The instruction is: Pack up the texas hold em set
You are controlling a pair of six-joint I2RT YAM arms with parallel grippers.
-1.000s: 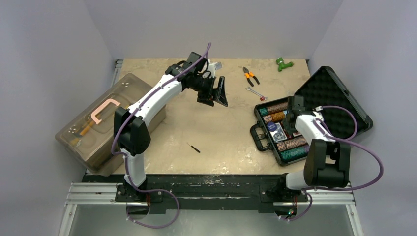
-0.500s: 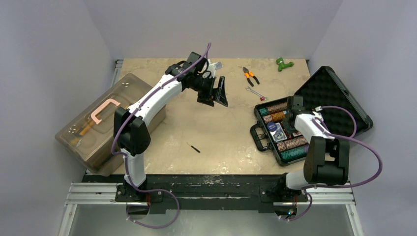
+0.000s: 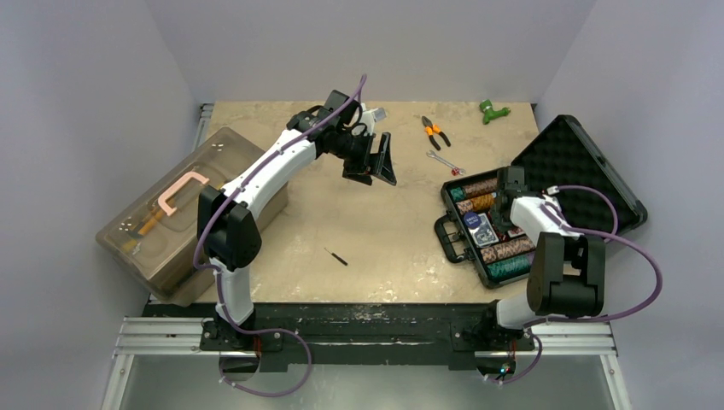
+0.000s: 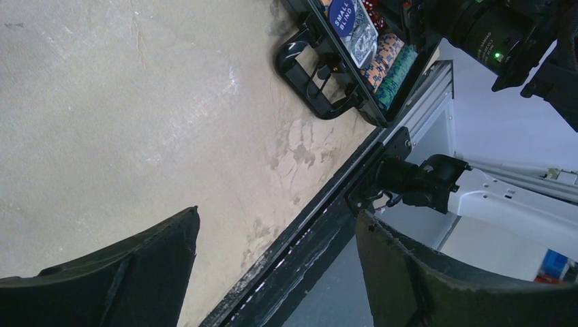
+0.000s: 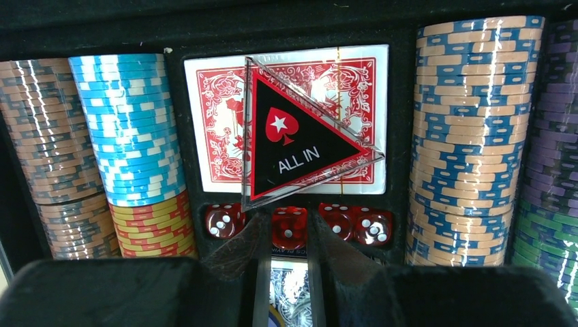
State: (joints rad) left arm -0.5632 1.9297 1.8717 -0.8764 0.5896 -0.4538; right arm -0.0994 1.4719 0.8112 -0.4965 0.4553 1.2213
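Right arm (image 3: 557, 272) leftward; beige table (image 3: 384, 226)

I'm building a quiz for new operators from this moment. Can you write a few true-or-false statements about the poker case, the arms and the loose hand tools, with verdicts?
1. The black hard case with the foam-lined lid is open. True.
2. The left tool is shut on a poker chip. False: its fingers are wide apart and hold nothing.
3. The clear triangular ALL IN marker lies on the red-backed card deck. True.
4. The red dice lie outside the case. False: they sit in a slot inside it.
5. The orange-handled pliers are packed in the case. False: they lie on the beige table, outside it.
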